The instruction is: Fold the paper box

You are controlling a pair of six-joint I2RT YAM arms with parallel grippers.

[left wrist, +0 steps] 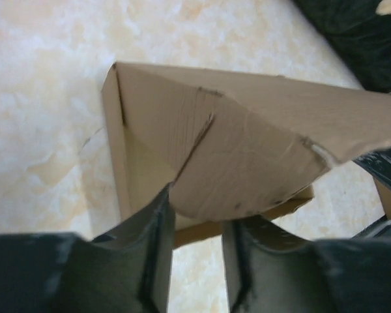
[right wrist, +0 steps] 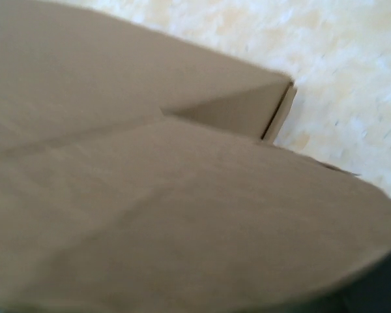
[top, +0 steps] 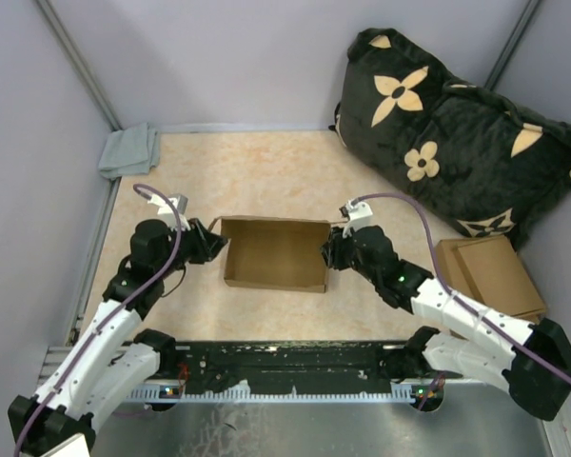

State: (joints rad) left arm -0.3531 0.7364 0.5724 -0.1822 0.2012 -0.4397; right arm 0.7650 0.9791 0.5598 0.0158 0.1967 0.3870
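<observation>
the box (top: 276, 255) is seen at the middle of the table (top: 257, 171), between both grippers. the left gripper (left wrist: 195, 222) is parted around a flap (left wrist: 247, 163), nothing pinched. the right gripper (top: 329, 253) is set at the right end; its fingers are hidden, so their state cannot be told.

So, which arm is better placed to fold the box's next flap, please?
Probably left: the left hand sits open at the end flap of the paper box; cardboard hides the right hand in its view.
</observation>
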